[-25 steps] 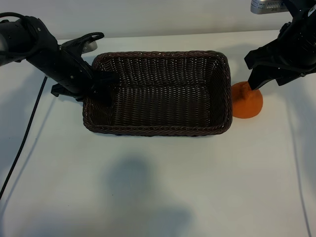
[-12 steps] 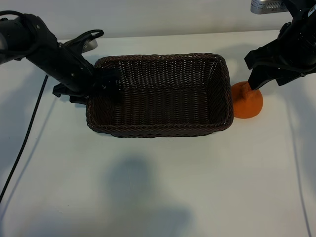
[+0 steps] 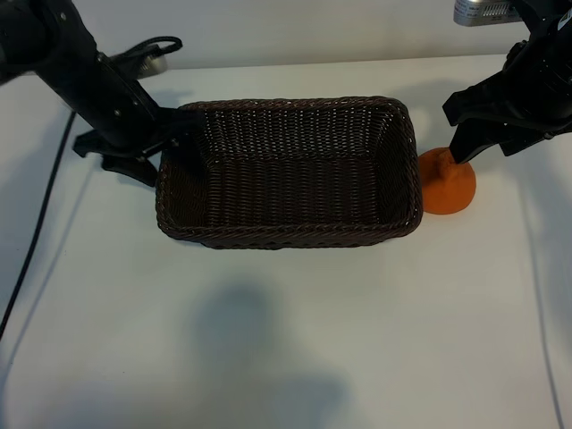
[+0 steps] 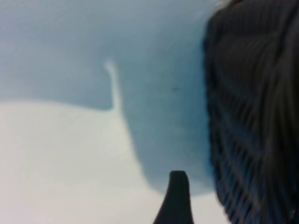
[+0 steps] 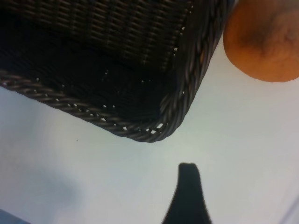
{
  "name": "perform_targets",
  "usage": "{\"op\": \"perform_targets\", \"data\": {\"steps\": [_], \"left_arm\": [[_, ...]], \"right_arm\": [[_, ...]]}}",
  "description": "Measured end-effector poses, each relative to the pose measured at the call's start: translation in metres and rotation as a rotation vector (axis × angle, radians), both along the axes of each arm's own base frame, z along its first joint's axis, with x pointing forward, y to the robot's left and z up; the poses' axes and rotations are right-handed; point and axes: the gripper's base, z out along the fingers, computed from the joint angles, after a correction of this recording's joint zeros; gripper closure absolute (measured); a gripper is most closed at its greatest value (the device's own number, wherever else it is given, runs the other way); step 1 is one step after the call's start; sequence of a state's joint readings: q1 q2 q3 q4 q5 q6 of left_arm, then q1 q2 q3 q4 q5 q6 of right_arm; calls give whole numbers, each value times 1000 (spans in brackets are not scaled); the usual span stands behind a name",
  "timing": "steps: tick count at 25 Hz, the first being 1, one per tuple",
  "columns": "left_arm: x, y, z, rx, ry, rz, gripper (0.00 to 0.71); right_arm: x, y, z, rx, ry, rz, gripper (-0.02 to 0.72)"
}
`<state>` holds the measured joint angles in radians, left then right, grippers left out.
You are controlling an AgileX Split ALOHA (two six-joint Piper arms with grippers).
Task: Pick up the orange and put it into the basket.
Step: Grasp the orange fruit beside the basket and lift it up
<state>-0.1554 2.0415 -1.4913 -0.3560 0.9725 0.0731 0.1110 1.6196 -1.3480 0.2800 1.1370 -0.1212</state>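
Knobby matte orange (image 3: 447, 183) beside basket (image 3: 288, 234)

Orange (image 5: 264, 42) seemingly just beside basket (image 5: 187, 93) corner.

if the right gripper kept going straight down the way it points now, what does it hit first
Most likely the table: the right gripper hangs open well above it, beside the basket. Depth is unclear, so it could instead meet the basket corner.
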Motion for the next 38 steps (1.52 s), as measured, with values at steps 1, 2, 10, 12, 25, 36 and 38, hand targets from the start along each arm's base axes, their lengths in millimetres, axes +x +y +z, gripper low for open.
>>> {"op": "perform_targets", "data": {"steps": [1, 2, 10, 12, 25, 36, 38], "left_arm": [[2, 1, 4, 12, 2, 0, 73], [3, 1, 9, 22, 2, -4, 74], [17, -1, 55, 18, -33, -32, 95], [24, -2, 71, 13, -91, -30, 101], [17, 32, 180, 294, -465, -7, 114], [-32, 92, 255, 287, -635, 153, 114], [-48, 89, 269, 282, -674, 132, 115]], "right_arm": [[0, 0, 0, 0, 0, 0, 165], [0, 0, 0, 0, 0, 0, 165], [0, 0, 0, 0, 0, 0, 165], [0, 0, 0, -1, 0, 0, 165], [0, 0, 0, -3, -1, 1, 165], [0, 0, 0, -4, -1, 2, 165], [0, 0, 0, -4, -1, 2, 165]]}}
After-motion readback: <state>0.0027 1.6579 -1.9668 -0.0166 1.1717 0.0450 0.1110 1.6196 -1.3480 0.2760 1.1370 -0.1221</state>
